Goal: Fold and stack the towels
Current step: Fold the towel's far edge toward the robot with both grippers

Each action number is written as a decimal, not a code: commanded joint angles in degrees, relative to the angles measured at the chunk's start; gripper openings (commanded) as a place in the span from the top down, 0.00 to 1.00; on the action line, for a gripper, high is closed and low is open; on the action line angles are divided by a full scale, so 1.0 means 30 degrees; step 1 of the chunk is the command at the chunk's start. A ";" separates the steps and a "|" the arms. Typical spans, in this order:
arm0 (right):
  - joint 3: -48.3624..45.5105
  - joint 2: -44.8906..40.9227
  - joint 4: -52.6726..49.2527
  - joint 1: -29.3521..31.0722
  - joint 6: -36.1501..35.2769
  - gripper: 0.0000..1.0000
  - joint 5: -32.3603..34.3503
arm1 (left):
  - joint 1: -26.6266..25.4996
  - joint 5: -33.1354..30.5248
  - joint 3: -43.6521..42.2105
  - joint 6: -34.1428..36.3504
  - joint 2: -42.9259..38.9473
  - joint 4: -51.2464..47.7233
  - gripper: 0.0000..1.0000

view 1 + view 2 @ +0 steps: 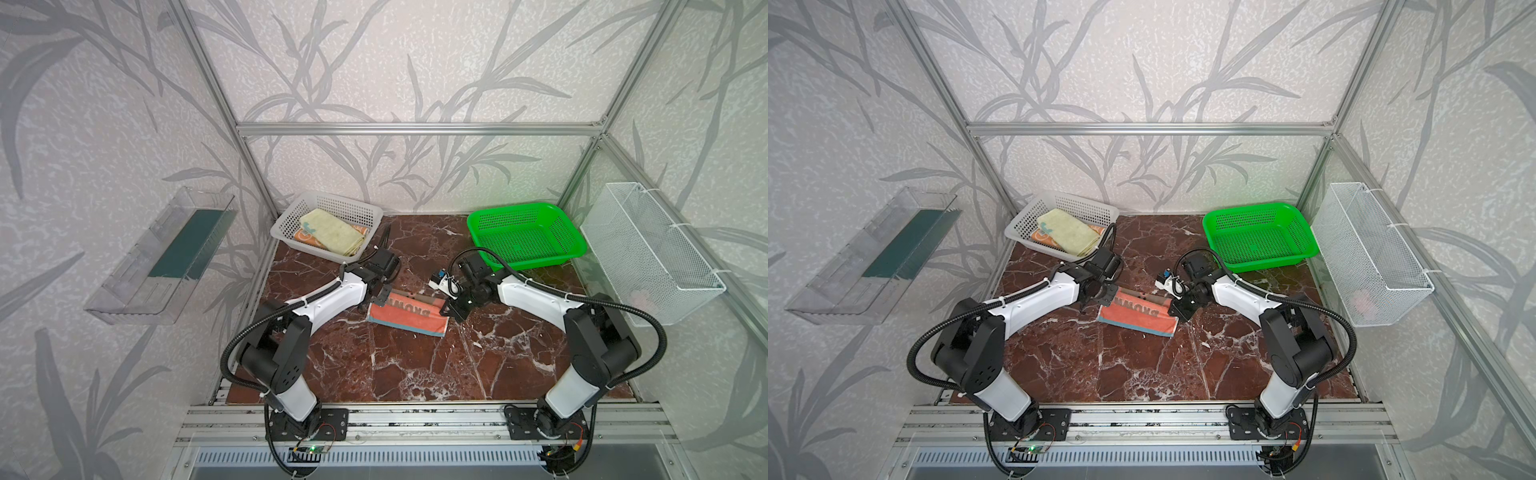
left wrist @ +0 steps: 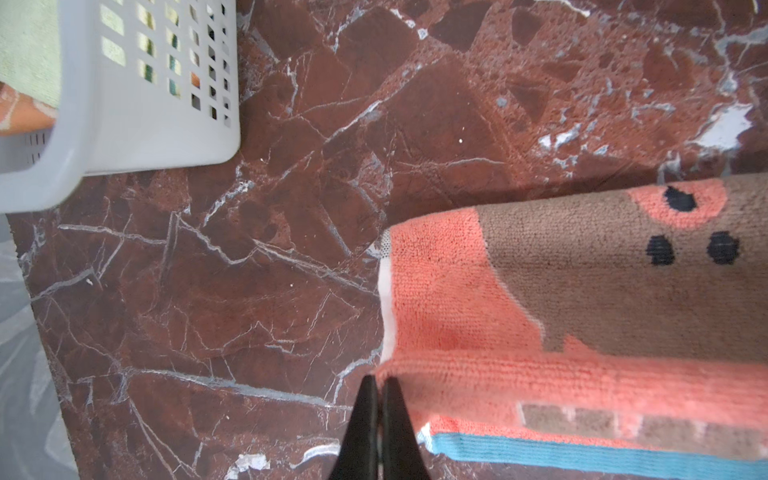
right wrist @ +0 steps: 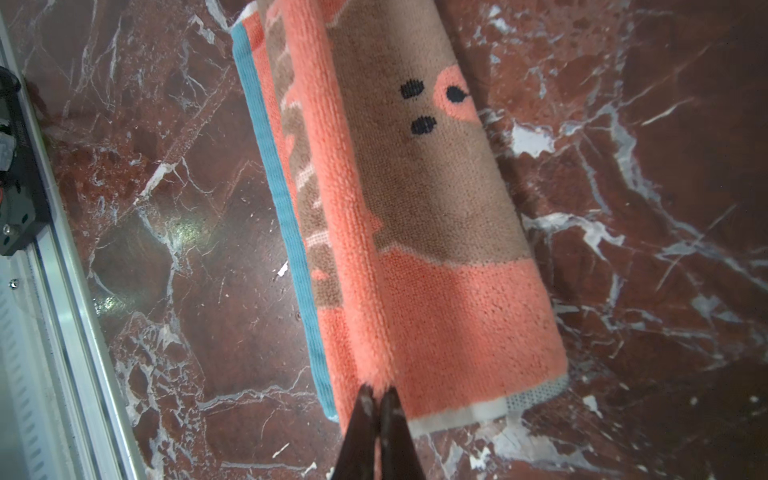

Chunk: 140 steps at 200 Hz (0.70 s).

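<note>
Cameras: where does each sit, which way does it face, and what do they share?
Both top views: high in front, looking down and back; left arm and right arm show.
Left wrist: on its arm, looking past the shut left hand at pink towel and white basket.
Right wrist: past the shut right hand, along that towel.
Shared: all show the towel, pinched at both ends.

A robot lab cell: aluminium frame (image 1: 415, 129), leaf-patterned wall panels (image 1: 374, 62) and marble-look tabletop (image 1: 395, 365).
</note>
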 commanded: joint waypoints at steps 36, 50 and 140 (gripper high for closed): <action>-0.0292 0.0299 -0.1620 0.0441 0.0590 0.98 0.0212 | -0.0106 -0.0897 -0.0898 -0.1035 0.0264 -0.0197 1.00; -0.0292 0.1040 -0.1598 0.0500 0.0577 0.96 0.0199 | -0.0144 -0.0682 -0.1151 -0.1045 0.0284 0.0159 1.00; -0.0488 0.0904 -0.2436 0.1123 0.0009 0.68 0.0321 | -0.0635 0.0303 -0.3039 -0.1796 -0.1283 0.1362 0.54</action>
